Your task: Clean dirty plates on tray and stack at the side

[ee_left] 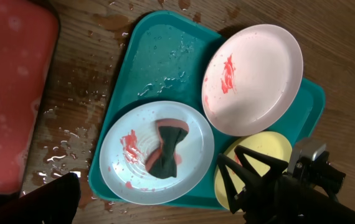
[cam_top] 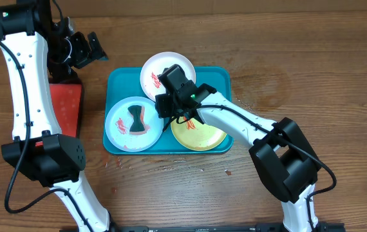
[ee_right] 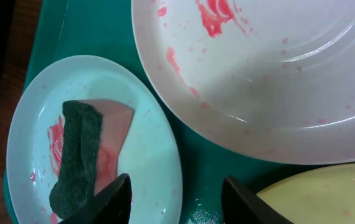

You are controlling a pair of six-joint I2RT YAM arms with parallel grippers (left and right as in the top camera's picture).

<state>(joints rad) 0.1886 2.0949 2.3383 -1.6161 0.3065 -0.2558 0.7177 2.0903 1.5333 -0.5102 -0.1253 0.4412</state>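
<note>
The teal tray (cam_top: 122, 80) holds three smeared plates. The white plate (cam_top: 167, 71) leans at the back, the light blue plate (cam_top: 116, 129) lies front left, and the yellow-green plate (cam_top: 203, 136) lies front right. A green and pink sponge (cam_top: 136, 118) rests on the blue plate. My right gripper (cam_top: 177, 116) hovers low between the blue and yellow-green plates. In the right wrist view it (ee_right: 177, 193) stands open with nothing in it, straddling the blue plate's rim (ee_right: 165, 162) beside the sponge (ee_right: 81, 155). My left gripper (cam_top: 93, 48) is open, up above the table's back left.
A red tray (cam_top: 67, 106) lies left of the teal one, under the left arm. Water drops (ee_left: 65, 146) spot the wooden table between the two trays. The right arm reaches in from the front right, across the yellow-green plate.
</note>
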